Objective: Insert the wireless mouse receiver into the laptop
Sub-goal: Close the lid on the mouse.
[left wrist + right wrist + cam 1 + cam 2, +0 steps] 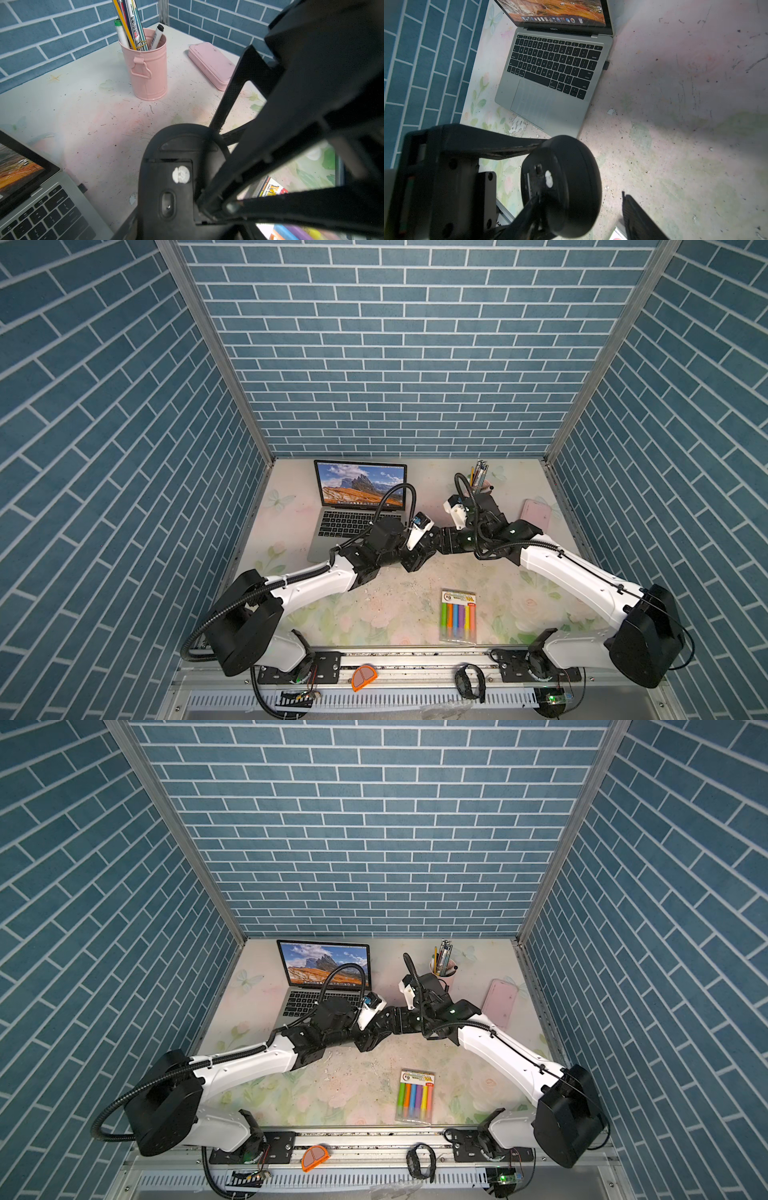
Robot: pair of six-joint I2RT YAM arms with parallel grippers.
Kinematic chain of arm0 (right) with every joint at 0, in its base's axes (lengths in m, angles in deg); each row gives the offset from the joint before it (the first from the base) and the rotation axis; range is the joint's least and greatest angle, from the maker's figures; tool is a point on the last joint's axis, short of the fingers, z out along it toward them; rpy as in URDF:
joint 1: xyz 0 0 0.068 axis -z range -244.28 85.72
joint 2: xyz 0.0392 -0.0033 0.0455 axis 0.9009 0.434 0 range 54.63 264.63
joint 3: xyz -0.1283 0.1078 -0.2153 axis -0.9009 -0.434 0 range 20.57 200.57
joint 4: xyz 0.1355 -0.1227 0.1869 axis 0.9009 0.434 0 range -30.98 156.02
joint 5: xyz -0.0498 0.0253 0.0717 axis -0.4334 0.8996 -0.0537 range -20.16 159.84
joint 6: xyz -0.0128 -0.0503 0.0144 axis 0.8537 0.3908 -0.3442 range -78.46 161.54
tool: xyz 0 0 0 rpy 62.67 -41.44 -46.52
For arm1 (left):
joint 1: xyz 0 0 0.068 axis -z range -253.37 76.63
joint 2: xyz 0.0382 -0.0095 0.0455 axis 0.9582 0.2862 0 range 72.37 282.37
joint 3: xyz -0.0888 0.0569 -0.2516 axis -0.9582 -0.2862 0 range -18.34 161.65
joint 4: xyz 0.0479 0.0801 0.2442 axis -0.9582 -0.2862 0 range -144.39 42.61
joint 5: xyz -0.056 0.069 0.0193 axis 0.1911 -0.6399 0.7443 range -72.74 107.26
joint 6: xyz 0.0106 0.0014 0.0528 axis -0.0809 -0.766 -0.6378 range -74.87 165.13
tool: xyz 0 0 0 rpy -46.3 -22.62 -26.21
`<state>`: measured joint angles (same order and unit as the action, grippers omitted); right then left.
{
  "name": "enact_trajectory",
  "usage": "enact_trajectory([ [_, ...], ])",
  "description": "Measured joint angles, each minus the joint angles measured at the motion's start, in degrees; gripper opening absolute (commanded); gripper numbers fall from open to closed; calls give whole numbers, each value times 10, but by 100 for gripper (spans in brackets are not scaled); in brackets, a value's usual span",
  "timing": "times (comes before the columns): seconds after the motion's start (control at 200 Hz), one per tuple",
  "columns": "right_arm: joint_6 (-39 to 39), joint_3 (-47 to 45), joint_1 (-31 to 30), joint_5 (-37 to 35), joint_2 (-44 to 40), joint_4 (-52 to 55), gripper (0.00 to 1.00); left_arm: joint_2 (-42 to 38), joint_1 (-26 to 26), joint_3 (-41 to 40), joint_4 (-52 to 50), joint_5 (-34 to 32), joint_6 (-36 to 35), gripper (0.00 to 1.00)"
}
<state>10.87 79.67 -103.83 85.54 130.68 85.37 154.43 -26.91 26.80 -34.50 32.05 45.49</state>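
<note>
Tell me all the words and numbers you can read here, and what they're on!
"MacBook Pro": below the screen of the slim silver-grey laptop.
"delete", "return", "shift", "command" and single letters: on its black keys.
"6": on the clear pack of coloured highlighters.
Too blurred to read: the pack's yellow label and the print on the pens in the pink metal cup.

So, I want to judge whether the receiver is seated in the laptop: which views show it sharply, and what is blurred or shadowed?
Right wrist view: the wireless mouse receiver at the laptop edge is sharp, with a soft shadow across the table beyond it. Left wrist view: it is sharp too, but the right gripper up close is blurred. Both top views: too small to judge.
</note>
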Motion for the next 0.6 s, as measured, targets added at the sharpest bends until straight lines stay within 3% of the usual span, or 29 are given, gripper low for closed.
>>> enact_trajectory([
  [0.325, -59, 26, 8, -27, -71, -23, 74, -9, 0, -1, 27, -17, 27, 47],
  [0.595, -187, -5, 41, -40, -94, -85, 64, -13, 0, -3, 51, -21, 64, 47],
])
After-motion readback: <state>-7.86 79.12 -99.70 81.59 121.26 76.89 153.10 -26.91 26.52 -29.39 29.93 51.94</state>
